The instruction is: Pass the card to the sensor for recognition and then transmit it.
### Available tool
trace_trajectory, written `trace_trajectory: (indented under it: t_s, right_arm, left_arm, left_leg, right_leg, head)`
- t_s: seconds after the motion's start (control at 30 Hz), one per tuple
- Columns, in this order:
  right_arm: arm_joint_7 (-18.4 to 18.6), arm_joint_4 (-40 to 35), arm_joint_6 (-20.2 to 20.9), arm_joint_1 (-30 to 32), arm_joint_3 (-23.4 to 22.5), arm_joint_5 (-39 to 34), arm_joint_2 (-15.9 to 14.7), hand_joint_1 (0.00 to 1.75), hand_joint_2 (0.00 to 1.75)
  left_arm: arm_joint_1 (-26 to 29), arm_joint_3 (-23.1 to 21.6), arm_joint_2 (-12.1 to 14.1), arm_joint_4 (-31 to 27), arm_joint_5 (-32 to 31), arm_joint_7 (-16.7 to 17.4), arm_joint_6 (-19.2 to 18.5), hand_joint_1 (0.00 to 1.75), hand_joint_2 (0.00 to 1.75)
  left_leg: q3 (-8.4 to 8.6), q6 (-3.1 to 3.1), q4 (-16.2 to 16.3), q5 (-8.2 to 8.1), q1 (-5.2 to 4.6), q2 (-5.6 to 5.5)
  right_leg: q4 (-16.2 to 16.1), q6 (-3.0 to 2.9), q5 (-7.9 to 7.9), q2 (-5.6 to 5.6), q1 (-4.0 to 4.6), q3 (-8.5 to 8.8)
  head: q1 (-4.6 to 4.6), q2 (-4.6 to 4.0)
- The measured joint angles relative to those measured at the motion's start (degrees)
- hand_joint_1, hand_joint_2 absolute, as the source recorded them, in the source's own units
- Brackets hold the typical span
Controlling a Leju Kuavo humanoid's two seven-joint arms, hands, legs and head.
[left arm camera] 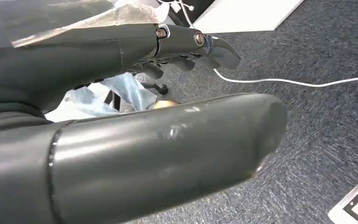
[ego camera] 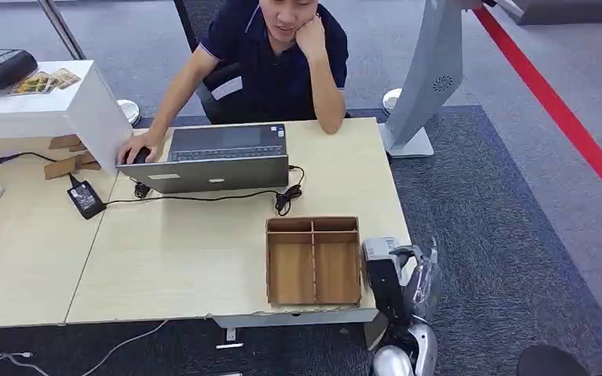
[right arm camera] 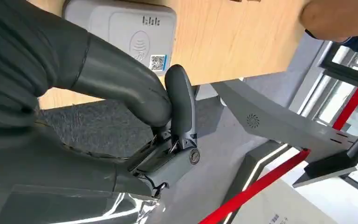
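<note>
The sensor (ego camera: pixel 376 250), a flat white card reader (right arm camera: pixel 121 25) with a wave mark and a small code sticker, lies at the table's front right corner. My right hand (ego camera: pixel 412 276) hangs just off the table's right edge beside it. In the right wrist view that hand (right arm camera: pixel 135 93) has its thumb pressed against a curled finger (right arm camera: pixel 182 100), and I see no card between them. Several cards (ego camera: pixel 43 81) lie on a white box at the far left. My left hand (left arm camera: pixel 135 149) hangs over the carpet with its fingers (left arm camera: pixel 177 39) stretched out and nothing in it.
An empty wooden divider tray (ego camera: pixel 313 262) stands left of the sensor. A person sits behind an open laptop (ego camera: pixel 218 157) with one hand on a mouse. Cables and a power brick (ego camera: pixel 86 197) lie mid-table. A grey kiosk stand (ego camera: pixel 427 86) rises at the right.
</note>
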Motion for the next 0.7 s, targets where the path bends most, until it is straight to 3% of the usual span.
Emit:
trace_trajectory:
  t_s: [0.7]
  right_arm:
    - [-0.1,0.3,0.0,0.0,0.1,0.5,0.0,0.0,1.75]
  left_arm:
    - [0.0,0.3,-0.1,0.0,-0.5,-0.2,0.0,0.0,0.0]
  left_leg:
    - [0.0,0.0,0.0,0.0,0.0,0.0]
  right_leg:
    - [0.0,0.0,0.0,0.0,0.0,0.0]
  head:
    - [0.0,0.0]
